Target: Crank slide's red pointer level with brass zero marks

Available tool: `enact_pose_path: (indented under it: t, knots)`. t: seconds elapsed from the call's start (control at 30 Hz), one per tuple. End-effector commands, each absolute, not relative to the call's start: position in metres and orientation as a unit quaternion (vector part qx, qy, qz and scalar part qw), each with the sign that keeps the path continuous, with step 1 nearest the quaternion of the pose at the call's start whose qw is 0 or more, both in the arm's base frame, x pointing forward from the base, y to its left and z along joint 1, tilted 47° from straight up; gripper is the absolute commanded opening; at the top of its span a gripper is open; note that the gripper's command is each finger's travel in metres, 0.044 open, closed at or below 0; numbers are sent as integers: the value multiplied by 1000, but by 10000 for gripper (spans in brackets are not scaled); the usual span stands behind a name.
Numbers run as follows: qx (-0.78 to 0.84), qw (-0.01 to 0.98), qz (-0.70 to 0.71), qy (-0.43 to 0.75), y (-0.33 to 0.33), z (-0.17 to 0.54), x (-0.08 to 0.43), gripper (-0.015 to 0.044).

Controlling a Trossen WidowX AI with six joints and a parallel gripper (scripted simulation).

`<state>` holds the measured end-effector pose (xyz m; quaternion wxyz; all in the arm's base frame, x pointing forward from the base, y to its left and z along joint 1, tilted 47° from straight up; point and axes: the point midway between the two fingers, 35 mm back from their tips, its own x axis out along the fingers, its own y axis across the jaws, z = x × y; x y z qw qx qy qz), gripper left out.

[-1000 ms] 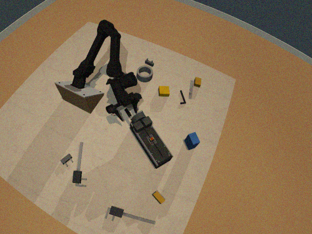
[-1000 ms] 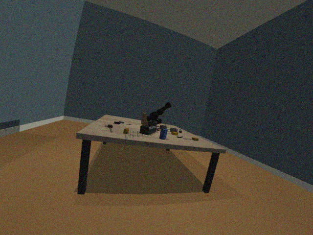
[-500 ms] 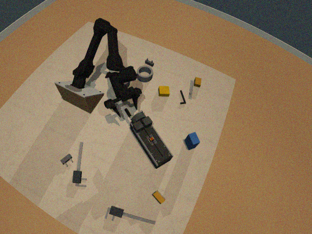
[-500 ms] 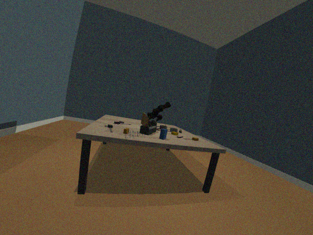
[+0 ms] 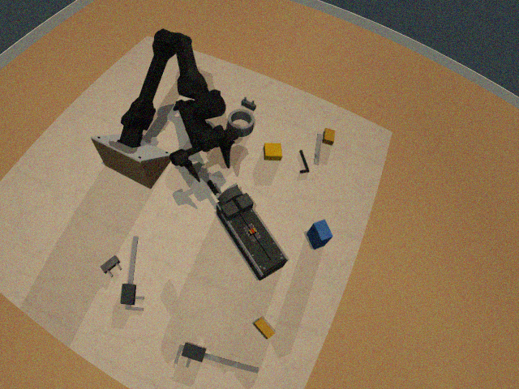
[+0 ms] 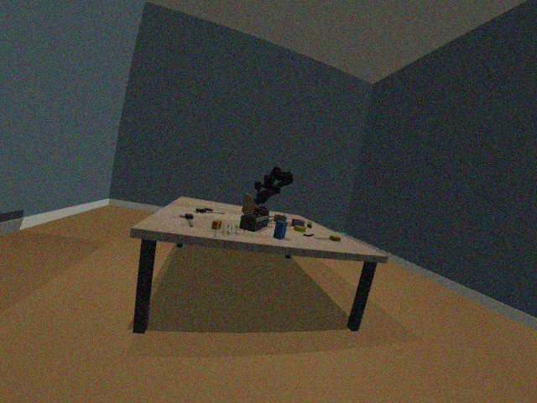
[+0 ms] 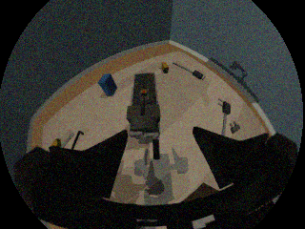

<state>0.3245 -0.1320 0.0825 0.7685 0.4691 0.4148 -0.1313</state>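
Observation:
The machine (image 5: 271, 251) (image 6: 248, 222) (image 7: 144, 80) is a long dark box with raised blocks at its crank end. The red pointer (image 5: 252, 230) (image 7: 144, 91) sits near mid-length on its top; it is too small to tell whether it is level with the brass marks. The crank's black handle (image 5: 212, 186) (image 7: 156, 149) sticks out from the end nearest the arm. My gripper (image 5: 213, 173) (image 7: 160, 132) is wide open and empty, back from the handle on the arm base side. In the wrist view the handle shows between the spread fingers, touching neither.
A yellow block (image 5: 272, 151) and a grey ring (image 5: 242, 132) lie beside the arm. A blue block (image 5: 319, 234) (image 6: 279, 229) (image 7: 108, 85) stands beyond the machine. A black bent rod (image 5: 305, 160) and two dark-headed tools (image 5: 127, 293) (image 5: 193, 352) lie farther out.

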Motion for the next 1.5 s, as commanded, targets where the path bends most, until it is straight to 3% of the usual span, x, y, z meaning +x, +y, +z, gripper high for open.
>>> enact_pose_path:
  t: [0.0,0.83,1.47]
  knots:
    - [460,777,-109,416,-141,85,336,440]
    - [382,836,66,389,-198,39,425,440]
    - [383,836,68,388,-160,1,430,440]
